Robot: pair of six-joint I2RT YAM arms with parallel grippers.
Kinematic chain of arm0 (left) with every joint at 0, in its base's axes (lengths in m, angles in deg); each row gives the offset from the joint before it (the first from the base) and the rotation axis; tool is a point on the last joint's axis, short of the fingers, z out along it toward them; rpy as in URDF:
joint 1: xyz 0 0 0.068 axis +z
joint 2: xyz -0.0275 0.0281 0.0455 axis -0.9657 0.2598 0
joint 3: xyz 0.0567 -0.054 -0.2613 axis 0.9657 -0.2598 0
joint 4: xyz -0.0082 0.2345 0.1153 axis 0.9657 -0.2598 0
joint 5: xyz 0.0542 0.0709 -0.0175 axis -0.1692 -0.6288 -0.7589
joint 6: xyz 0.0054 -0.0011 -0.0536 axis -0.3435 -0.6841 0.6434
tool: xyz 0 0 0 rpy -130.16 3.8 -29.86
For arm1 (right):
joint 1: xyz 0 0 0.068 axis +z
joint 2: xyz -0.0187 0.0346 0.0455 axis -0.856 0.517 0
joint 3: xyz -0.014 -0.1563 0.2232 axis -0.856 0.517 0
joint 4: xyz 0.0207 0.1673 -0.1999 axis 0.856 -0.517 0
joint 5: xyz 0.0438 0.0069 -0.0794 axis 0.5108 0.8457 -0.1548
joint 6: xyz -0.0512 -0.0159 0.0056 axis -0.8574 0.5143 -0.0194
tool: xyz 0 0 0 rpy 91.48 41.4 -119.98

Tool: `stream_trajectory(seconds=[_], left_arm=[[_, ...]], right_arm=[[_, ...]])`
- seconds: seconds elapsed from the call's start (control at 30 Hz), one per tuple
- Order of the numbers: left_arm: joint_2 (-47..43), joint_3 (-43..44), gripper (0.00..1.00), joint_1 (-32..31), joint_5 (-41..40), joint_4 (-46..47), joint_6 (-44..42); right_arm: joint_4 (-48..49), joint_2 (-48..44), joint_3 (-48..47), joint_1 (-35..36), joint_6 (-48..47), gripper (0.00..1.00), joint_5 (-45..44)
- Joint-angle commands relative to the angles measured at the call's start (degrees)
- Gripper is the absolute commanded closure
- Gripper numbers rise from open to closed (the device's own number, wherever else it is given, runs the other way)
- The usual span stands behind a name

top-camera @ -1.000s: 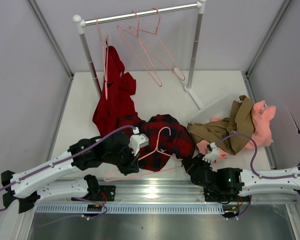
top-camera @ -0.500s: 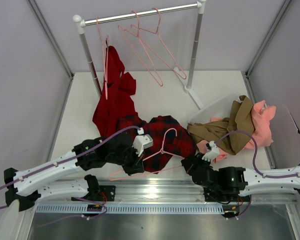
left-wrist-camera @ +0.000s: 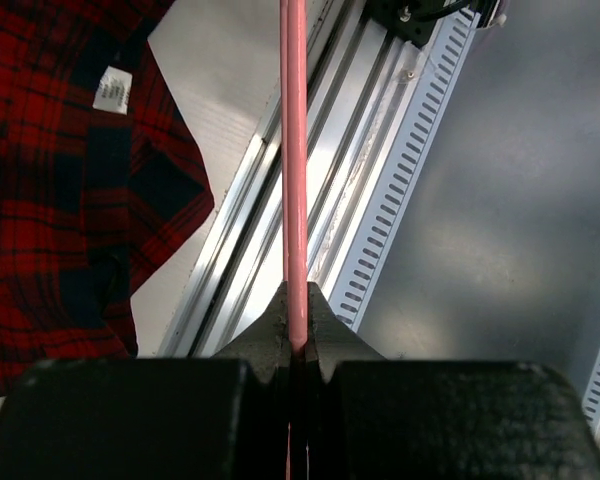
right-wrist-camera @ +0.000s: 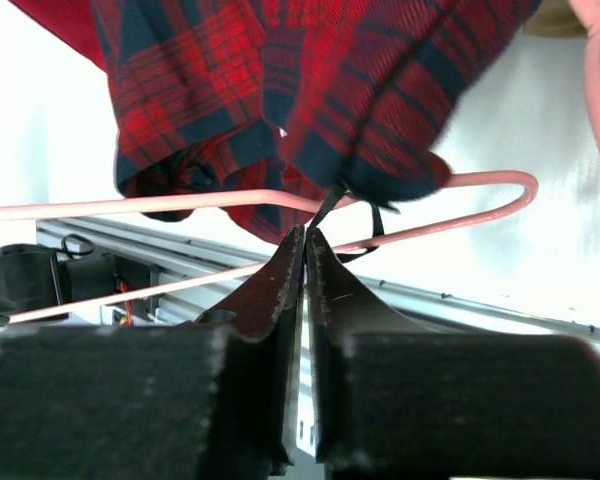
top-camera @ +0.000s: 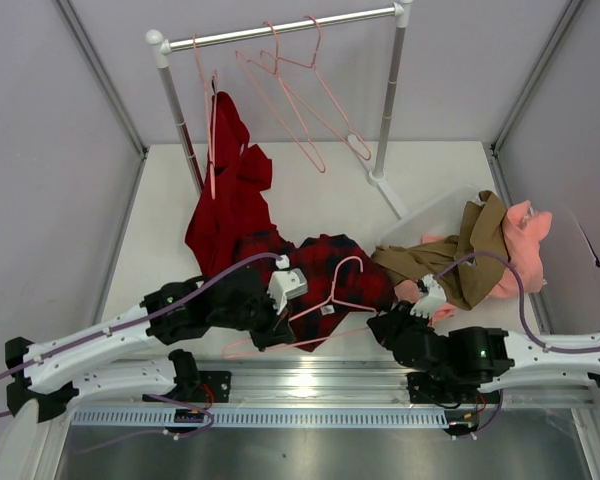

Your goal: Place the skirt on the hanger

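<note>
The red and navy plaid skirt (top-camera: 325, 270) lies crumpled at the table's near middle, also seen in the left wrist view (left-wrist-camera: 50, 180) and the right wrist view (right-wrist-camera: 280, 90). The pale-pink hanger (top-camera: 332, 300) rests over the skirt, its hook toward the back. My left gripper (top-camera: 271, 338) is shut on the hanger's long bar (left-wrist-camera: 294, 150), which runs straight out from the jaws (left-wrist-camera: 297, 325). My right gripper (top-camera: 386, 325) is shut at its tips (right-wrist-camera: 305, 238) on a thin black loop of the skirt, just under the hanger's bent end (right-wrist-camera: 480, 200).
A clothes rail (top-camera: 280, 28) at the back carries more pink hangers (top-camera: 300, 110) and a plain red garment (top-camera: 230, 190). A clear bin (top-camera: 430, 212) with tan and pink clothes (top-camera: 480, 250) sits at the right. A metal track (top-camera: 310, 385) runs along the near edge.
The left arm has shifted to the right. The hanger's hook and the skirt's near edge have moved right with it, and the right gripper has risen toward the skirt's edge.
</note>
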Motion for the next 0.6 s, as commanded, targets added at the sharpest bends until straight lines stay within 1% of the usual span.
stream_trajectory(seconds=[0.0,0.07,0.1,0.17,0.2,0.23,0.27,0.3,0.4,0.5,0.57], left_arm=[[-2.2,1.7,1.0,-0.7,1.0,7.0,-2.6],[-1.6,2.7,1.0,-0.6,0.8,8.0,-3.1],[-1.3,3.2,1.0,-0.6,0.7,8.5,-3.8],[-0.2,3.8,1.0,-0.6,-0.2,10.1,-4.5],[0.1,4.3,1.0,-0.6,-0.7,10.7,-4.8],[0.5,4.5,1.0,-0.6,-1.1,11.2,-4.8],[1.0,4.8,1.0,-0.6,-1.8,12.7,-4.7],[1.2,5.0,1.0,-0.6,-2.8,13.4,-4.7],[1.5,5.9,1.0,-0.7,-4.2,16.1,-4.9],[1.7,7.3,1.0,-0.7,-7.4,17.6,-5.6],[1.8,9.4,1.0,-0.8,-11.7,17.8,-6.2]], right_arm=[[-7.8,-1.0,-6.3,0.6,-0.3,0.8,0.1],[-10.8,-1.3,-11.5,0.6,-2.8,0.68,0.7],[-13.8,-1.1,-13.4,0.7,-3.6,0.59,1.2],[-16.3,-0.9,-18.5,0.6,-4.9,0.52,1.3],[-18.5,-0.9,-20.1,0.6,-5.2,0.47,1.2],[-19.5,-0.9,-21.5,0.7,-5.4,0.46,0.6],[-20.2,-1.4,-24.1,0.7,-5.9,0.41,0.4],[-22.1,-1.5,-25.4,0.7,-5.8,0.4,-0.1],[-23.8,-2.2,-29.9,0.6,-7.3,0.38,-1.8],[-26.2,-2.2,-34.2,0.7,-8.5,0.36,-4.1],[-27.6,-1.8,-36.0,0.6,-8.7,0.36,-6.1]])
